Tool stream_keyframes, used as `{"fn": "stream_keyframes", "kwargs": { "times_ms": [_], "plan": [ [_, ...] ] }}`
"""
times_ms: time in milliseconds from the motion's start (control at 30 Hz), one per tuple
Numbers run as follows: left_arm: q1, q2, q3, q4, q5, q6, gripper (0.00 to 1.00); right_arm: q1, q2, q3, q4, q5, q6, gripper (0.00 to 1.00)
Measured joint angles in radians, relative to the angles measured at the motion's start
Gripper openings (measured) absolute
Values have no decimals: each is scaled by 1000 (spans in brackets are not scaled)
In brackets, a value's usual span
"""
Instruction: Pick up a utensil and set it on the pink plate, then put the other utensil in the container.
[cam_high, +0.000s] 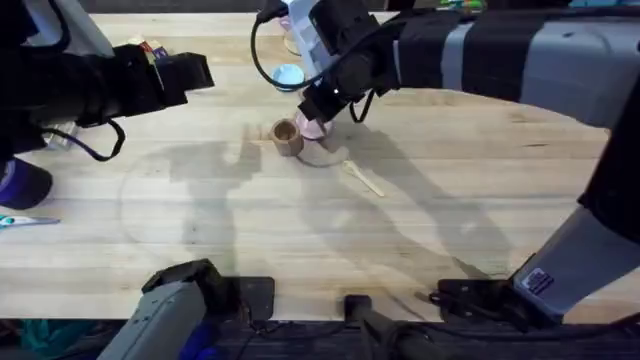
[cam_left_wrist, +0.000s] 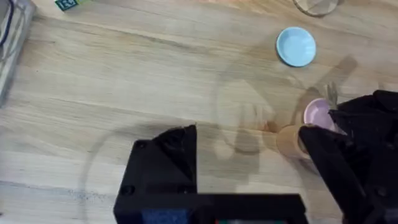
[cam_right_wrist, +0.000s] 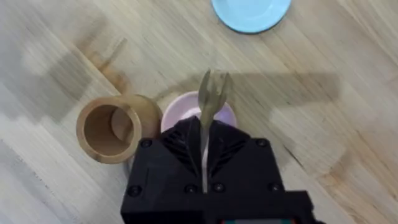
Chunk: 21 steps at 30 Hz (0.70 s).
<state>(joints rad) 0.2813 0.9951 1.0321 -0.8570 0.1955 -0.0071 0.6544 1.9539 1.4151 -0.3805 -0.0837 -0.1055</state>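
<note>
- On the near half of the wooden table (cam_high: 300, 230), the spoon (cam_high: 363, 178) lies flat by itself, its handle pointing toward the right arm's base and its bowl toward the plates, a little apart from the pink plate.
- Just beyond it, the right gripper (cam_right_wrist: 204, 146) hangs over the pink plate (cam_right_wrist: 180, 109), its two black fingers pinched tight on the handle of the fork (cam_right_wrist: 210, 99); the tines stick out past the fingertips, over the plate's far rim.
- The container (cam_right_wrist: 112, 129) stands upright and open-mouthed directly beside the pink plate, on its left as seen from overhead; their edges look to be touching.
- Farther back, the light blue plate (cam_high: 288, 75) sits alone on the table, well apart from the pink one.
- At the far left, the left gripper (cam_left_wrist: 217, 168) is held above bare wood, away from all the utensils, its fingers spread wide with nothing between them.
</note>
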Motion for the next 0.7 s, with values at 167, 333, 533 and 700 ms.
{"fn": "stream_keyframes", "kwargs": {
  "times_ms": [167,333,533,700],
  "plan": [
    [0,0,0,0,0,0,993,0,0,0,0,0,0,36],
    [0,0,0,0,0,0,994,0,0,0,0,-2,0,186],
    [0,0,0,0,0,0,993,0,0,0,0,-4,-3,967],
    [0,0,0,0,0,0,993,0,0,0,0,-7,-3,995]
  ]
}}
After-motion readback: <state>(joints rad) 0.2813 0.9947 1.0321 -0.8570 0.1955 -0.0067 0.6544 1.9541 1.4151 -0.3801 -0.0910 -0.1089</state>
